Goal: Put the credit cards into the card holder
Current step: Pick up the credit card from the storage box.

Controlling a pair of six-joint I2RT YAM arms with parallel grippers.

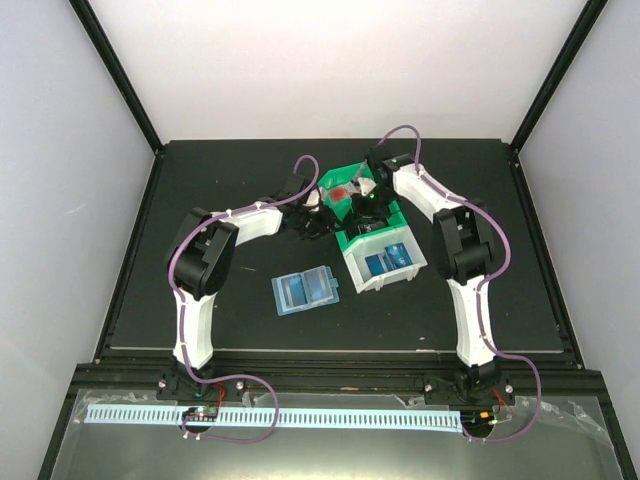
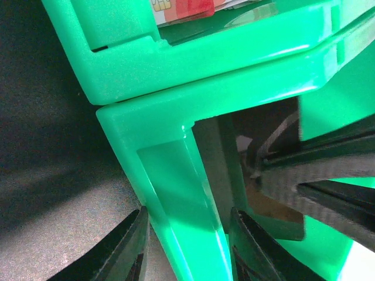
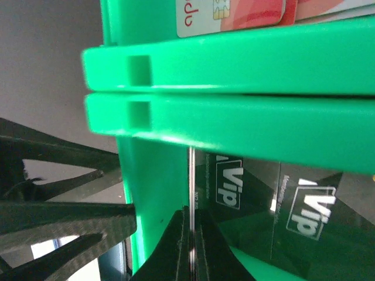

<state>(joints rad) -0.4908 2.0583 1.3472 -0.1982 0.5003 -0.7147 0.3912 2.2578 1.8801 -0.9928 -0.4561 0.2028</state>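
The card holder (image 1: 307,291) lies open and flat on the black table (image 1: 230,170), just below the middle of the overhead view. It is well apart from both grippers and nothing touches it.

Both grippers meet at the green bin (image 1: 392,216) above and to the right of it. A white bin (image 1: 358,272) sits against the green bin's lower edge with blue cards (image 1: 390,258) lying inside.

The right gripper (image 3: 190,219) reaches into the green bin from the upper right. In its wrist view the fingers are pressed together at the bottom centre, pinching a thin card (image 3: 190,193) that shows edge-on as a pale vertical line running up from the fingertips. Just right of that line lie dark cards (image 3: 246,193) printed "Vip". A red-and-white card (image 3: 234,14) lies at the top of the frame, beyond the bin's rim.

The left gripper (image 2: 187,219) comes at the bin from the left. In its wrist view the bin's upright wall fills the gap between the two fingers (image 2: 126,252), which are open on either side of it, so the gripper is not clamped on the wall. The same red-and-white card peeks in at the top edge of that view, and the right gripper's dark frame shows at the right.
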